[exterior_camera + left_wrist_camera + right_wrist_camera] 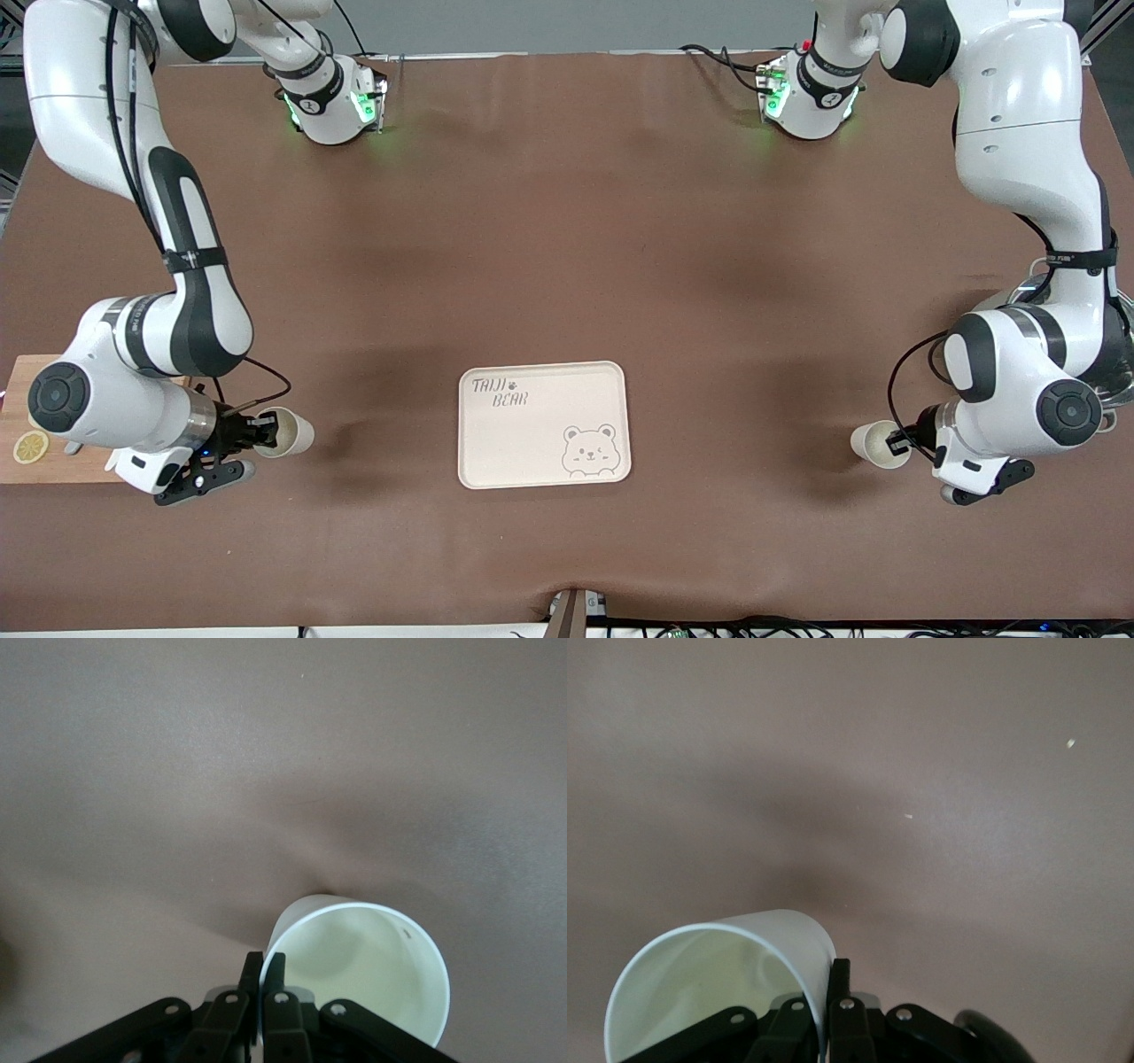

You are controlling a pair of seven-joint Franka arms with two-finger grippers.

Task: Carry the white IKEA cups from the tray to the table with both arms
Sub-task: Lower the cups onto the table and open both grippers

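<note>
2 cups are already off the tray, and each is pinched by its rim wall in a hand. We see the right hand [266,434] clamped shut on one white cup [288,432], held over bare table [567,221] toward the right arm's end, next to a wooden cutting board [18,461] with a lemon slice [30,447]. The left hand [904,440] grips the other cup [873,443] the same way over the left arm's end of the table. Both cups are upright, long axis roughly vertical, mouths up toward their own wrists. Between them sits the tray [542,425], bare of cups and well apart from both. For the next move, we judge the left hand must let go of its cup and the right hand must lower its own straight down onto the table beneath.

In the wrist views, one finger [275,992] sits inside the rim and one outside, likewise on the right [840,992].
</note>
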